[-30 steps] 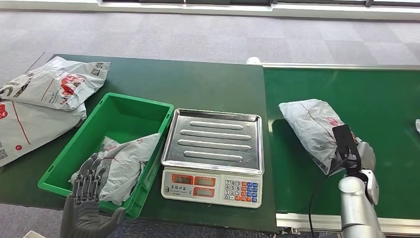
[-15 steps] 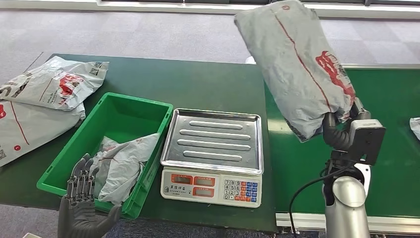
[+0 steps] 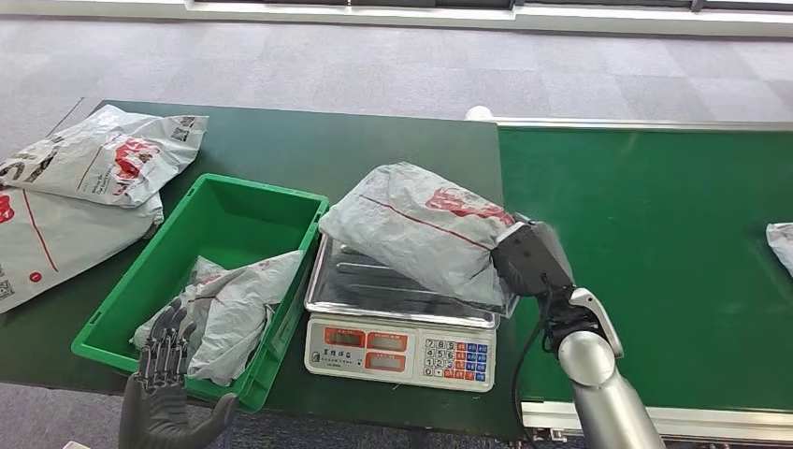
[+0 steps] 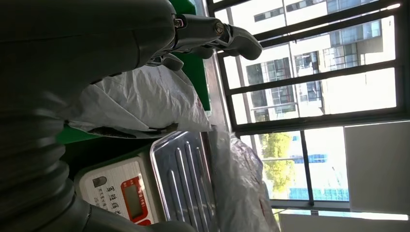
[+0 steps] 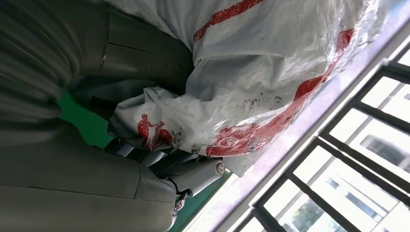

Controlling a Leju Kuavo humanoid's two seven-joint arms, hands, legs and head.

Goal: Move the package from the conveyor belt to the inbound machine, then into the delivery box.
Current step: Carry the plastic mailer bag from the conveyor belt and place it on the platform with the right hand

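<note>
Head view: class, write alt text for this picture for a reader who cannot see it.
The robot's right hand holds a grey package on the tray of a scale. Left of the scale, a green box holds another grey bag, with the open left hand near its front edge.

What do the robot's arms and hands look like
Both hands are dark grey: the left hand has darker segmented fingers, the right hand a blocky dark back. The right arm is a silver tube with a thin black cable beside it.
</note>
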